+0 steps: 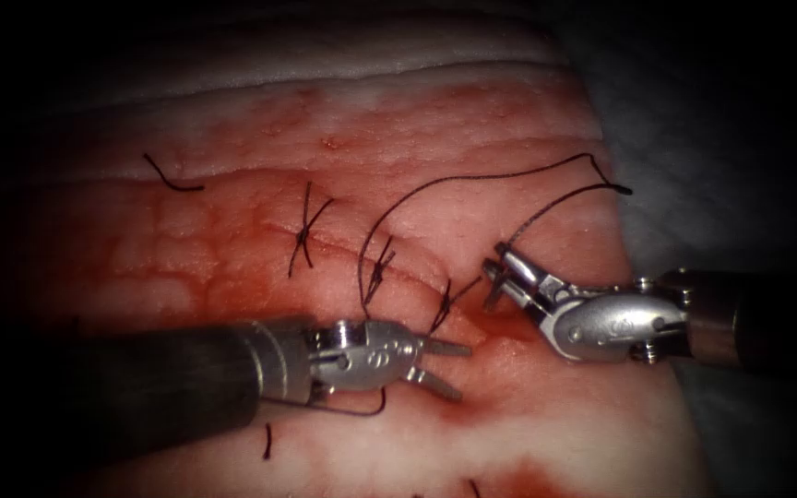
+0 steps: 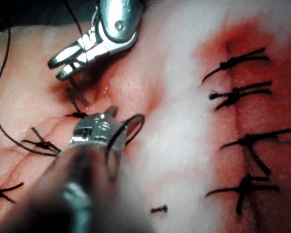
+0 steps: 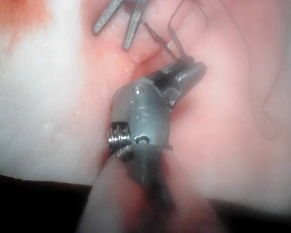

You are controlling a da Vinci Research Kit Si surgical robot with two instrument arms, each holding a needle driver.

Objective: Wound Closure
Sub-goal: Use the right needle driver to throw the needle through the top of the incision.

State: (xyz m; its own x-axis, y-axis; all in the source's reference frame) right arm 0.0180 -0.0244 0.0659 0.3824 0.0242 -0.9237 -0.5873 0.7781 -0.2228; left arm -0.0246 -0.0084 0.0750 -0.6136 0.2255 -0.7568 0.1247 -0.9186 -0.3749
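The right tool (image 1: 493, 258) comes in from the right side of the cut (image 1: 343, 251). Its two jaws are clenched on the needle (image 1: 493, 297), near the needle's back end. The needle hangs down from the jaws as a thin grey sliver. Its point meets the tissue (image 1: 232, 148) at the lower right end of the cut, in a wet patch of red fluid (image 1: 500, 325). How deep the point sits cannot be told.

In the left wrist view, the right tool (image 2: 56, 69) shows the same grip, with the needle (image 2: 77, 94) slanting down to the red spot.

The left tool (image 1: 465, 373) comes in from the left. Its jaws are spread wide and hold nothing. Their tips lie just to the left of the needle, close but not touching.

The thread (image 1: 509, 175) runs from the right tool's jaws up and away. It bends in a big curve across the tissue and comes down to the middle stitch. A loop of thread (image 2: 131, 126) also curls beside the left tool's wrist.

Three stitches (image 1: 304, 235) sit in a row along the cut, to the left of the needle. A loose cut end of thread (image 1: 172, 180) lies far off on the upper left.
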